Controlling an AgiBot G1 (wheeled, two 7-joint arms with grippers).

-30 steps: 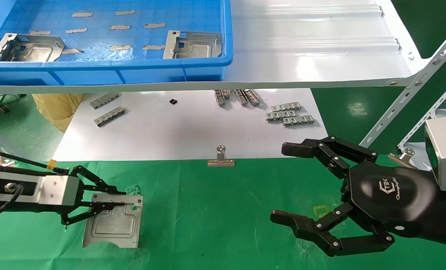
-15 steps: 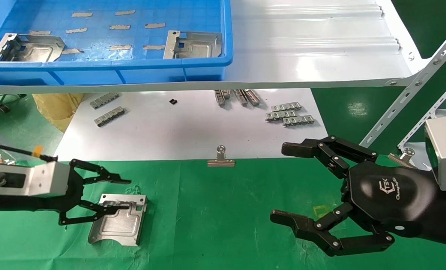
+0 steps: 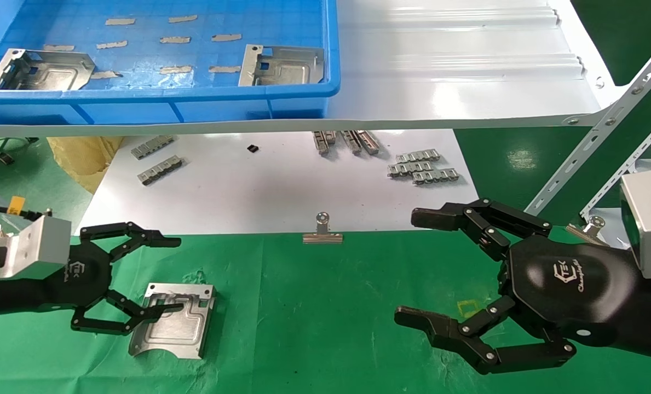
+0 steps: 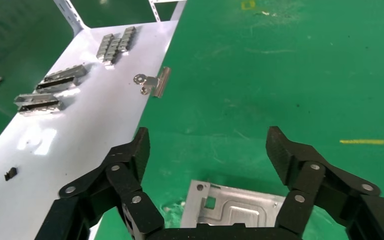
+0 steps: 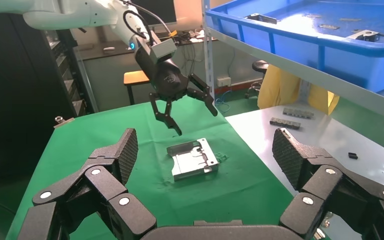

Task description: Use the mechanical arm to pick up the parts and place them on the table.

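Observation:
One silver stamped part (image 3: 174,323) lies on the green table (image 3: 314,306) at the front left. My left mechanical arm's gripper (image 3: 172,273) is open and hovers just above and left of it, touching nothing. In the left wrist view the part (image 4: 235,210) lies below the spread jaws of the left gripper (image 4: 210,145). My right gripper (image 3: 415,268) is open and empty over the table at the right. The right wrist view shows the part (image 5: 194,159) beyond the right gripper (image 5: 206,147), with the left hand raised above the part. Two more parts (image 3: 40,68) (image 3: 281,64) lie in the blue bin (image 3: 155,93).
The bin stands on a white shelf (image 3: 467,71) with a slotted metal bracket (image 3: 604,142). Under it a glossy white sheet (image 3: 281,191) carries ridged strips (image 3: 424,167) (image 3: 158,158). A binder clip (image 3: 322,232) clamps the sheet's front edge. A yellow bag (image 3: 84,158) sits at the left.
My left gripper opened and let go of the part, then lifted and drew back to the left. The part shifted slightly right and now lies still. The right arm has not moved.

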